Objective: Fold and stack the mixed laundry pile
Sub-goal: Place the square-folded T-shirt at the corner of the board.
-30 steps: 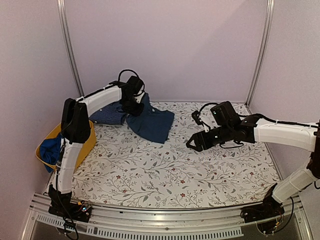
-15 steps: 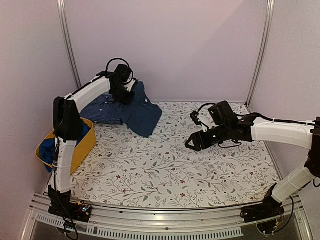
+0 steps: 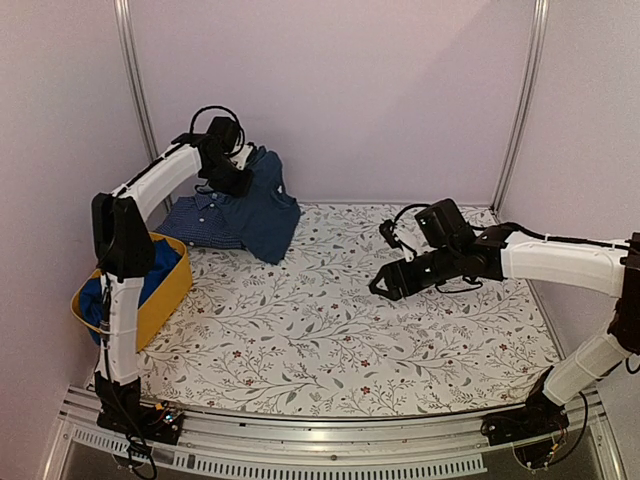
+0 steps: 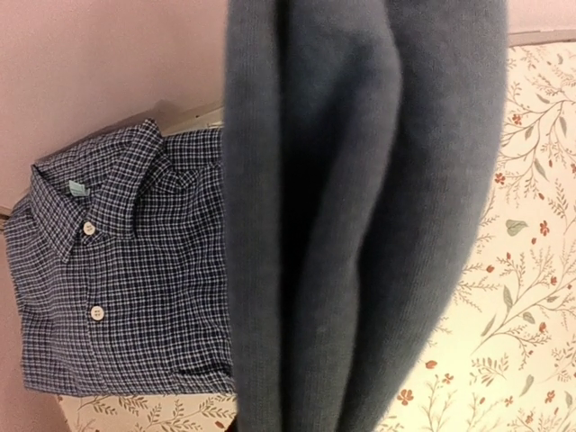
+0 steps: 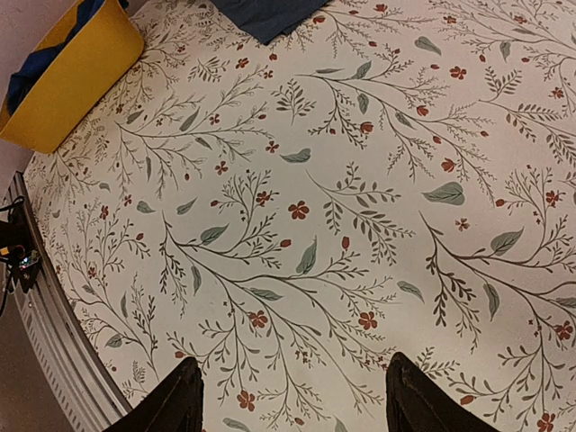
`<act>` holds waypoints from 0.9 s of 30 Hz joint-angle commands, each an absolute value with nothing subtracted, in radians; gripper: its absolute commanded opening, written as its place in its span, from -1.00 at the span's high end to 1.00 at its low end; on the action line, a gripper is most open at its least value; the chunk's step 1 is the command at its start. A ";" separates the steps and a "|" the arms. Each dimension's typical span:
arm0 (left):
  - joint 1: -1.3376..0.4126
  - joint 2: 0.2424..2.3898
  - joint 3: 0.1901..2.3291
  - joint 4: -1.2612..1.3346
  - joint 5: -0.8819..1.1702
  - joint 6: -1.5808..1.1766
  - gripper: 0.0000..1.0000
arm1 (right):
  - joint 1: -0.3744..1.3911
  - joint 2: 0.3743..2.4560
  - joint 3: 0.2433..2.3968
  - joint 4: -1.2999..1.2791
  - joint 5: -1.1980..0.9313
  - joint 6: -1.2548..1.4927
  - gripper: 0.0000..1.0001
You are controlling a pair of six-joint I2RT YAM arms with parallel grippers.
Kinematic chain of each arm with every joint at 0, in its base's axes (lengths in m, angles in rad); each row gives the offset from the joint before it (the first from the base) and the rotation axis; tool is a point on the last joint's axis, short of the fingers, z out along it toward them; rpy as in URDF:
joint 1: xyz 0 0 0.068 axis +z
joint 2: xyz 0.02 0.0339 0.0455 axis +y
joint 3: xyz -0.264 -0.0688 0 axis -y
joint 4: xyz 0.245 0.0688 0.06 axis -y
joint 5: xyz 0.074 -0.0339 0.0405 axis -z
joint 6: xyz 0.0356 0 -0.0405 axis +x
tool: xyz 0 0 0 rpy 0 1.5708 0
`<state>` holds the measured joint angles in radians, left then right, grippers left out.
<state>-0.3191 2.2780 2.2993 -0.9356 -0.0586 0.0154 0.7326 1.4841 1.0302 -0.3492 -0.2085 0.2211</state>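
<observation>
At the far left, the yellow tub (image 3: 168, 290) sits by the table's left edge. The royal-blue piece (image 3: 92, 300) is bunched inside it and laps over the rim. My left arm rises past the tub and reaches to the rear left corner, close to the back wall (image 3: 350, 100).

There my left pincer (image 3: 238, 183) is up in the air, clamped tight on the dark navy-teal garment (image 3: 268, 208). The garment hangs from it in long folds, with its lower edge down on the floral tablecloth (image 3: 330, 340). From my left wrist the cloth drapes right across the lens, so I cannot see my own fingers behind it.

Just left of the hanging folds, the checked shirt (image 4: 117, 261) lies flat at the back of the table. Its collar is towards the wall and two white buttons show down its front. The navy garment covers its right side.

Further right, well apart from all the laundry, my right pincer (image 3: 385, 284) hovers above the tablecloth. Its two black fingers (image 5: 184, 400) stand apart, and only the leaf-and-flower print shows between them.
</observation>
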 commanded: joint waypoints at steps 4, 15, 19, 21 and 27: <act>-0.251 2.177 2.314 -0.911 0.029 0.017 1.00 | 0.730 1.515 1.080 -0.367 -0.199 0.226 -0.36; -0.161 2.172 2.294 -0.900 0.116 0.034 1.00 | 0.729 1.571 1.120 -0.375 -0.210 0.222 -0.36; -0.121 2.187 2.277 -0.888 0.143 0.045 1.00 | 0.730 1.594 1.137 -0.378 -0.218 0.219 -0.36; -0.099 2.209 2.282 -0.885 0.155 0.045 1.00 | 0.729 1.603 1.144 -0.382 -0.221 0.218 -0.35; -0.035 2.290 2.324 -0.885 0.143 0.061 1.00 | 0.729 1.634 1.172 -0.393 -0.227 0.218 -0.35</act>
